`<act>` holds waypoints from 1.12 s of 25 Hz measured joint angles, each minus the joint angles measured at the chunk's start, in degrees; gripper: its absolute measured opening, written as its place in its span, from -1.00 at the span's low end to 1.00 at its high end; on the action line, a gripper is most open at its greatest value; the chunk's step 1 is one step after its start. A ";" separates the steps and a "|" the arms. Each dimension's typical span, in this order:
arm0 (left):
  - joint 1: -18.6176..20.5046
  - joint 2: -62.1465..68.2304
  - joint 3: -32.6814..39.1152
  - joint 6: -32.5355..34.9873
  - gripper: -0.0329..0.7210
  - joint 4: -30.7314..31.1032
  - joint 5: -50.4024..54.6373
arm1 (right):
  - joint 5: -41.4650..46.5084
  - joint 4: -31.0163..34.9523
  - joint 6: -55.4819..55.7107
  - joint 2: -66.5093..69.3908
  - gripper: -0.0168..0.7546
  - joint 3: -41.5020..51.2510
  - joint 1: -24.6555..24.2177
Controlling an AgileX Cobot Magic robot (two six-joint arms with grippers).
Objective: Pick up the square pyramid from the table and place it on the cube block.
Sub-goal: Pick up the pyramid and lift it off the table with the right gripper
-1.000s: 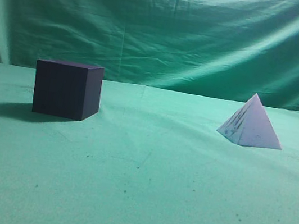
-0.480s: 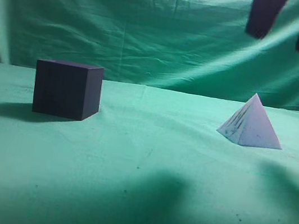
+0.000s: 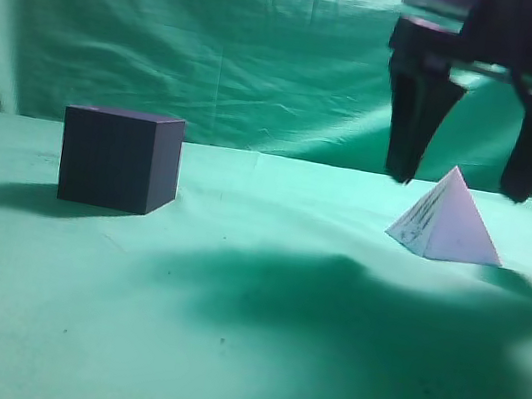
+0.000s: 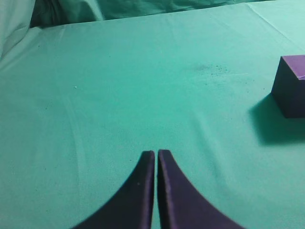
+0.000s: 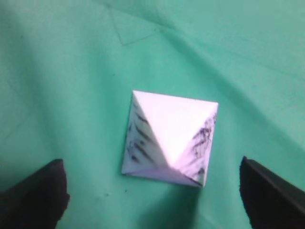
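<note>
Square pyramid (image 3: 448,221) sits under the right gripper (image 3: 458,184), fingers spread wide above it; closing on its sloped faces could squeeze it out downward.

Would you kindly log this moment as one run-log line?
right gripper: open, above pyramid, no contact | left gripper: shut, idle | pyramid: on table | cube: top bare

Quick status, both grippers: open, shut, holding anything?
Left gripper: shut, empty, low over the table.
Right gripper: open, empty, fingers either side of the square pyramid, not touching it.
</note>
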 joint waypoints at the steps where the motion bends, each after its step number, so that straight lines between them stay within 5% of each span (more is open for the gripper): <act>1: 0.00 0.00 0.00 0.00 -0.91 0.00 0.00 | -1.08 -0.14 0.00 1.05 0.72 0.00 0.00; 10: 0.00 0.00 0.00 0.00 -0.91 0.00 0.00 | -5.33 -3.24 0.13 7.03 0.72 -0.47 0.00; 15: 0.00 0.00 0.00 0.00 -0.91 0.00 0.00 | -5.58 -4.34 0.13 7.43 0.22 -0.47 0.00; 28: 0.00 0.00 0.00 0.00 -0.91 0.00 0.00 | -4.77 -6.22 0.63 8.14 0.13 -1.35 0.03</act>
